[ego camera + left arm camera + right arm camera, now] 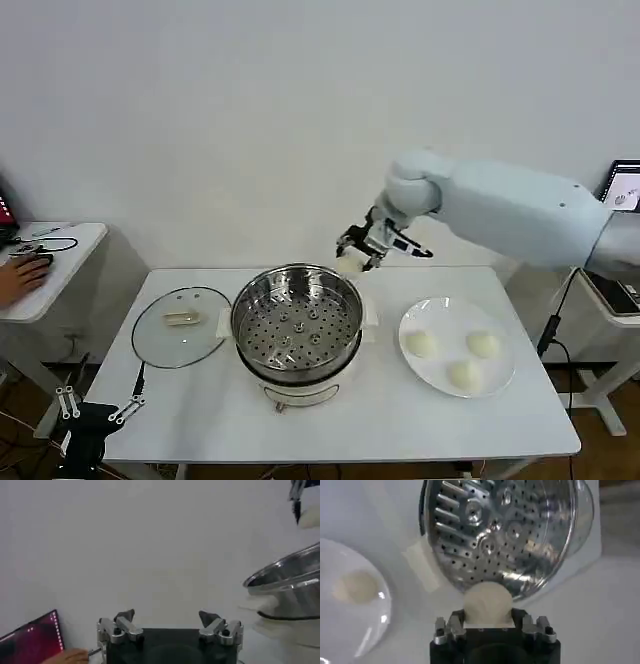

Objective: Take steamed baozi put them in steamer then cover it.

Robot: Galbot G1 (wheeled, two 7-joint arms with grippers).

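My right jaws (352,254) pinch a baozi (487,602) above the steamer (296,330) rim; left jaws (169,621) point sideways, spread.

White counter (400,410), rectangular. Directly on it: steamer (297,335) just below and short of the right end effector (360,250); glass lid (180,325) lying flat beyond the steamer, away from that end effector; white plate (445,372) off to its other side, bearing three baozi (421,344).
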